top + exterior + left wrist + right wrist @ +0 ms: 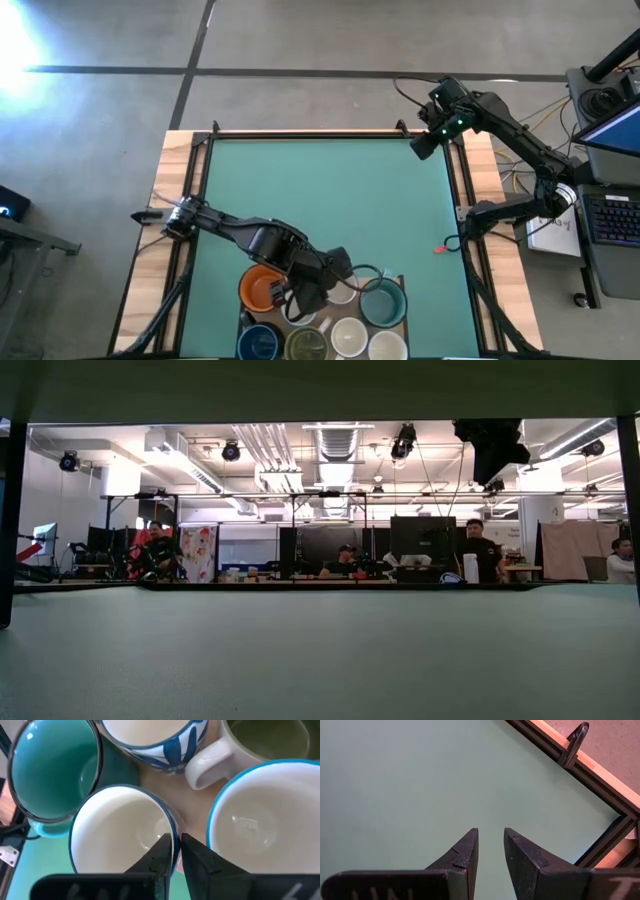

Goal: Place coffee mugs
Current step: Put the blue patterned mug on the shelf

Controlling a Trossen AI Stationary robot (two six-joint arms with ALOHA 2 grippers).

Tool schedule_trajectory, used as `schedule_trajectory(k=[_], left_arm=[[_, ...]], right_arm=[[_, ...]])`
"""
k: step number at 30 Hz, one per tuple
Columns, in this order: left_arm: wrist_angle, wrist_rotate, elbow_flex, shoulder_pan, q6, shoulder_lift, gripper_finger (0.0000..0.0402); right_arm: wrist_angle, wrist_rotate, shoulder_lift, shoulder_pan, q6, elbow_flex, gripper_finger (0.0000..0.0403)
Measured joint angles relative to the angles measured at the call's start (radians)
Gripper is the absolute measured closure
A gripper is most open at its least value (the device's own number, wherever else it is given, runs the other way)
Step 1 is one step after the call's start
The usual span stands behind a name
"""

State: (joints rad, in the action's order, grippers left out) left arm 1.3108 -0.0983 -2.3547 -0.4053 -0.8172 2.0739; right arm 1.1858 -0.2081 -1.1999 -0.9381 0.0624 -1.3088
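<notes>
While mouth-up, the white mug (pixel 120 832) has its rim clamped by the left pincer (pixel 176 854).

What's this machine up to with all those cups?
The left gripper is down among a cluster of coffee mugs at the near edge of the table, its fingers pinching the rim of a white mug beside the teal mug. The right gripper waits, slightly open, over bare mat at the far right corner.
</notes>
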Motion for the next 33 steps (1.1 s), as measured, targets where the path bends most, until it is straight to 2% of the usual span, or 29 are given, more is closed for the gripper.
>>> schedule_trajectory(k=[5, 19, 33], left_arm=[[-0.018, -0.031, 0.0, 0.0, -0.012, 0.0, 0.0387], [-0.019, -0.032, 0.0, -0.006, -0.009, -0.012, 0.0389], [-0.028, 0.037, 0.0, -0.006, -0.013, -0.034, 0.0388]], right_arm=[[-0.002, 0.0, 0.0, 0.0, 0.0, 0.0, 0.0321], [-0.015, 0.0, 0.0, 0.0, 0.0, 0.0, 0.0321], [-0.018, 0.0, 0.0, 0.0, 0.0, 0.0, 0.0321]])
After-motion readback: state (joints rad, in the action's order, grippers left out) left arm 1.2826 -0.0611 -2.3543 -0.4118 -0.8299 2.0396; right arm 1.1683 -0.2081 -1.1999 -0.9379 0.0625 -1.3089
